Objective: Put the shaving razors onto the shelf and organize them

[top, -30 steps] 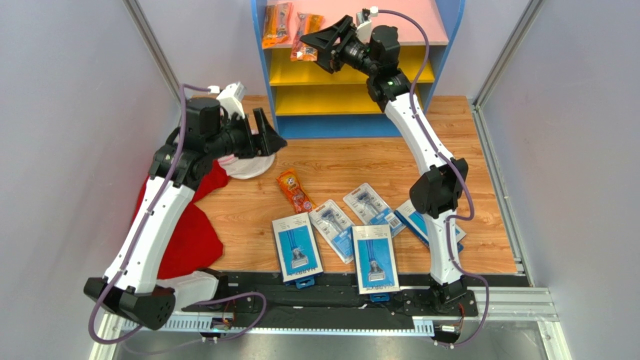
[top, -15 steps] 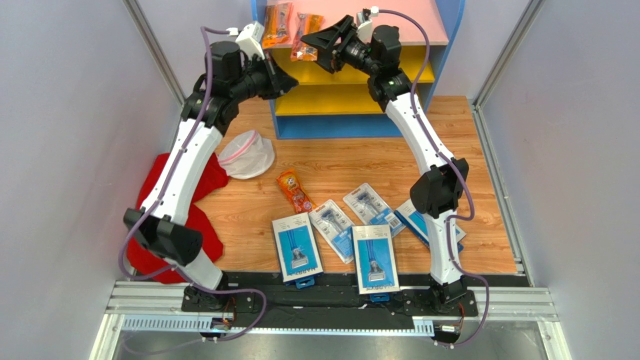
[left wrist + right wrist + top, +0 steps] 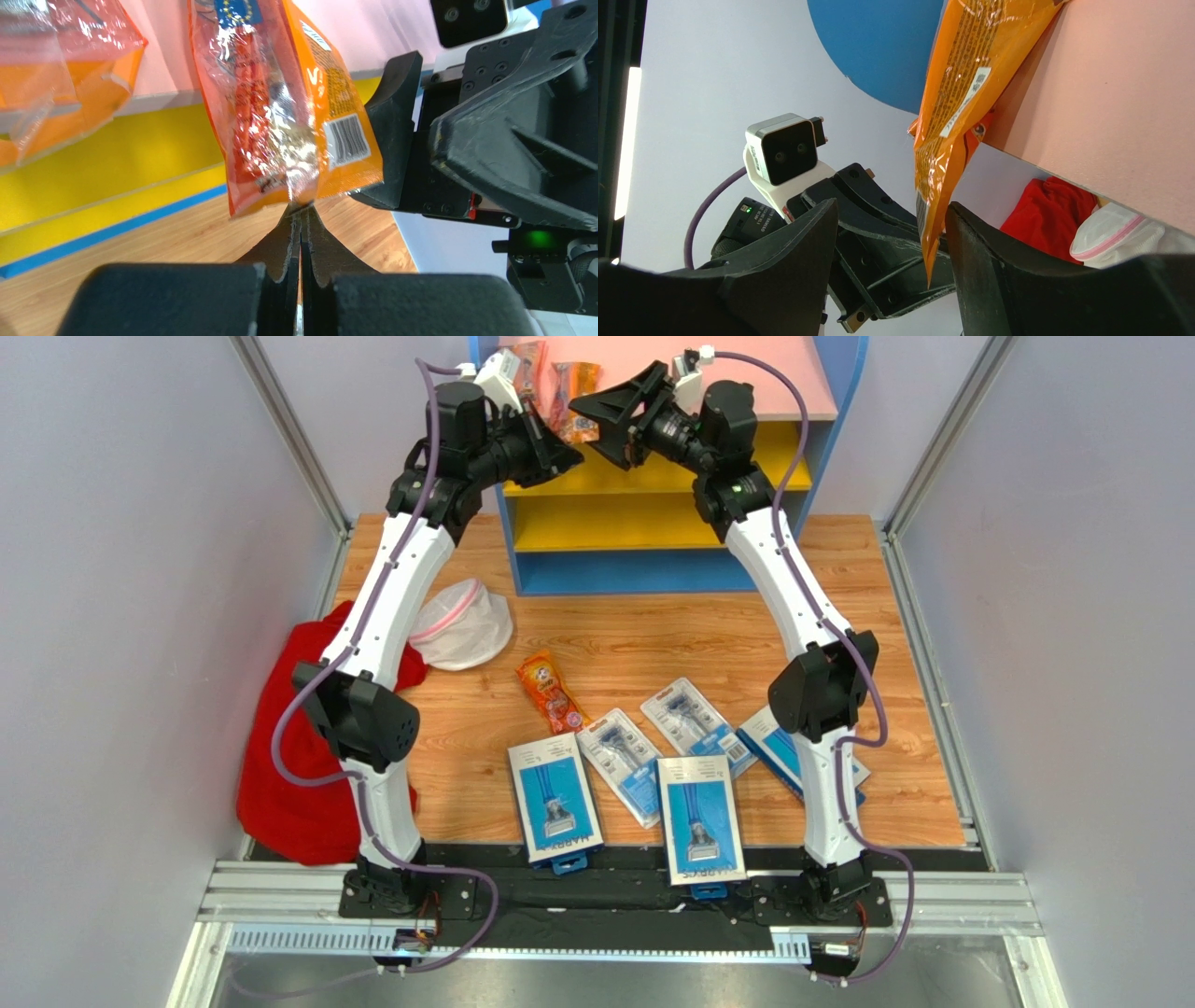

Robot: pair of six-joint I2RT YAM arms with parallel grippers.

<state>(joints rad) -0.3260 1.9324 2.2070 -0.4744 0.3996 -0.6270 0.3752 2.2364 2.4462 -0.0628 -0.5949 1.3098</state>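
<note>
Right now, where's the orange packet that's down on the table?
Top external view: the orange packet lies left of centre on the wooden table, between the white pouch and the nearest razor pack.

A robotics lab test cell

Plain grey panel walls (image 3: 140,546) in metal framing close the space at 9 and 3 o'clock; two white-and-black robot arms, the left arm (image 3: 397,595) and the right arm (image 3: 788,581), are bolted by a slotted aluminium rail (image 3: 968,907) at 6 o'clock, with purple cables (image 3: 704,201) running along them and a small camera (image 3: 781,150) on a wrist; the wooden tabletop (image 3: 659,637) carries staged props, a bright-coloured shelf (image 3: 659,525) at 12 o'clock and blister-packed razors (image 3: 557,798) near the rail
</note>
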